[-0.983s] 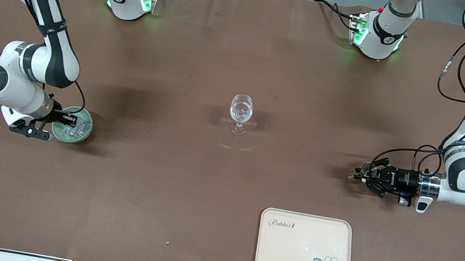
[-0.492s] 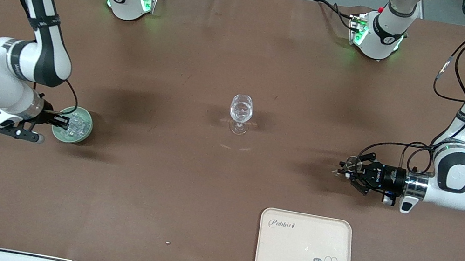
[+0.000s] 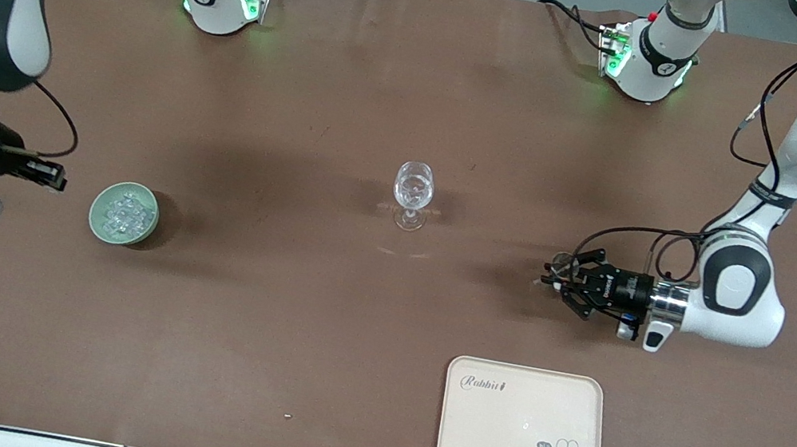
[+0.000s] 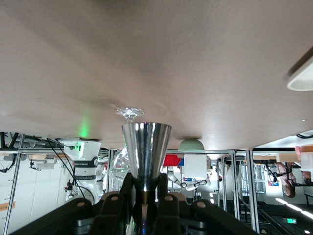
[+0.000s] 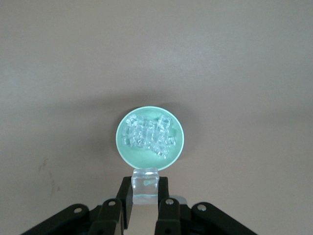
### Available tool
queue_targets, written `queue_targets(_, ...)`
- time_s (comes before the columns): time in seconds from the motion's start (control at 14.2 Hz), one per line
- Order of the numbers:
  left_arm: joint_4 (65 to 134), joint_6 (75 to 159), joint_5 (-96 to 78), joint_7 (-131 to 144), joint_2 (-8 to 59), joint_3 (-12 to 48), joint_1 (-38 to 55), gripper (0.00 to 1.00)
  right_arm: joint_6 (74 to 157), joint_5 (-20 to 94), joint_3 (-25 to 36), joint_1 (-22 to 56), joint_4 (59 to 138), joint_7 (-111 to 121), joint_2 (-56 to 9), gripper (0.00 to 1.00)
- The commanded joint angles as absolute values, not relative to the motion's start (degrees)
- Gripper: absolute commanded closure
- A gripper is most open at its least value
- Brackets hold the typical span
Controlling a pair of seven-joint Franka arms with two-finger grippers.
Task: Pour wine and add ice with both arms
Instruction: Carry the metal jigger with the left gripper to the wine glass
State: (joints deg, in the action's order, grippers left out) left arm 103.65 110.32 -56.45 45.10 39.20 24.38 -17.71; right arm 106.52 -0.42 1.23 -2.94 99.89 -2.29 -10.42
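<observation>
**Op:** I start with the ice (image 5: pixel 147 135): a heap of small clear, glinting cubes in the pale green bowl (image 3: pixel 124 212), which sits on the brown table (image 3: pixel 270 315) toward the right arm's end. One more cube (image 5: pixel 145 184) is pinched between the fingers of the right gripper (image 5: pixel 145 198), up in the air just beside the bowl, not over it.

**Desk:** Anything you can't make out?

**Op:** In the front view that held cube is too small to see, and much of the right arm is cut off at the frame's edge. The left gripper (image 3: pixel 558 278) hangs over bare table toward the left arm's end, clamped on the narrow waist of a shiny metal measuring cup (image 4: pixel 146 154), flared and mirror-smooth. From the front it is only a glint. I cannot tell if it holds liquid.

**Desk:** And the middle?

**Op:** A clear stemmed wine glass (image 3: pixel 412 193) stands upright at the centre, well apart from both grippers. Nearer the front camera lies a matte cream tray (image 3: pixel 522 426), a rounded rectangle with a rabbit print.
</observation>
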Motion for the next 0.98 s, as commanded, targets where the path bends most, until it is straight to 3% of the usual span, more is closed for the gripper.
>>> queue_targets(0.0,109.1,114.2,-59.7,45.7,35.1,26.5,-18.0,0.99,103.3,-1.1,0.9,-3.3,101.2,-2.3,-4.2,0.98)
queue_targets(0.49,116.4,124.1,-67.5,47.2,30.4,35.1,-18.0,0.99,96.6,-1.1,0.8,-2.9,101.3,-2.3,6.0,0.98)
queue_targets(0.7,118.4,130.8,-67.9,50.9,30.1,40.5,-18.3,0.99,96.6,-1.1,0.8,-3.1,100.6,-2.1,6.8,0.98)
queue_targets(0.91,120.5,131.2,-69.9,52.9,27.9,42.5,-18.4,0.99,96.9,-1.1,0.9,-3.1,100.5,-2.1,6.6,0.98)
